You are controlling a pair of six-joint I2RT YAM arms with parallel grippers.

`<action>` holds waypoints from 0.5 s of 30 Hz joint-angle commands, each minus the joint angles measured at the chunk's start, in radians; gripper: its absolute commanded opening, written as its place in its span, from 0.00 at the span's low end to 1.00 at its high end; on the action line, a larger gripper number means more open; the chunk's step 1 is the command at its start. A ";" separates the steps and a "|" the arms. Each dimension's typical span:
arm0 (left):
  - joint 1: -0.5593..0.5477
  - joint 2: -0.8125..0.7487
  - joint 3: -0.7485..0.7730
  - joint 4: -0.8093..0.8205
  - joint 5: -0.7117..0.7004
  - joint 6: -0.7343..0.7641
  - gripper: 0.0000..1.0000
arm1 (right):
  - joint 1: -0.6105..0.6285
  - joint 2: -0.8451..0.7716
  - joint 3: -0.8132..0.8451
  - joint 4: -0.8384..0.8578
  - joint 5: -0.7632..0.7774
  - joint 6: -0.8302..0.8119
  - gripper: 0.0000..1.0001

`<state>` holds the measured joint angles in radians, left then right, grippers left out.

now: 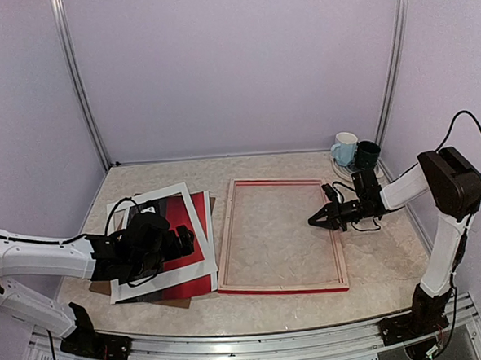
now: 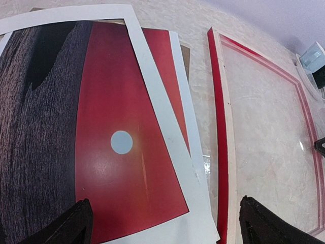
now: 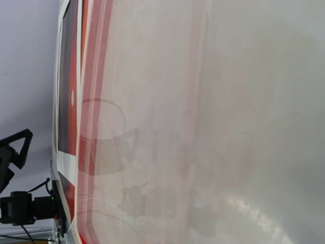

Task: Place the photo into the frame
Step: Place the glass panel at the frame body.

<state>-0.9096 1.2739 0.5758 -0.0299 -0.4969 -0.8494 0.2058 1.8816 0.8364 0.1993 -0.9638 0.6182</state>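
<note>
The frame lay flat on the desk, pale wood face with red sides, and nothing sat inside it but what seemed to be a clear pane, judging by faint reflections in the right wrist view. Just behind the frame's far right corner stood a pale mug and a dark mug, touching or nearly so; their insides could not be seen.

The photo lay left of the frame, outside it, on a brown backing board. It showed a red sky with a small white sun over dark rippled water. A white mat lay askew over it, one strip crossing the red near the frame's left rail.

The left end effector hovered over the photo, fingers spread wide and gripping nothing. The right end effector hung just inside the frame's right rail, fingers pressed together with nothing between them.
</note>
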 commanded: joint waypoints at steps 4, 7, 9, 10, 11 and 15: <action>-0.005 -0.002 -0.005 0.022 0.001 -0.007 0.99 | -0.016 -0.003 -0.011 0.004 -0.010 -0.009 0.00; -0.005 -0.003 -0.004 0.022 0.000 -0.007 0.99 | -0.015 -0.003 -0.012 0.004 -0.010 -0.008 0.00; -0.004 -0.002 -0.005 0.022 0.000 -0.008 0.99 | -0.016 -0.003 -0.011 0.004 -0.011 -0.008 0.00; -0.005 -0.002 -0.005 0.022 0.000 -0.008 0.99 | -0.016 -0.003 -0.011 0.003 -0.012 -0.009 0.00; -0.005 -0.002 -0.005 0.022 -0.001 -0.008 0.99 | -0.016 -0.005 -0.011 0.003 -0.009 -0.008 0.00; -0.005 -0.003 -0.004 0.022 0.000 -0.010 0.99 | -0.015 -0.010 -0.016 0.001 -0.008 -0.008 0.00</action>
<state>-0.9096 1.2739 0.5758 -0.0299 -0.4969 -0.8528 0.2058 1.8816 0.8345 0.1997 -0.9634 0.6182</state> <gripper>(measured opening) 0.989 0.004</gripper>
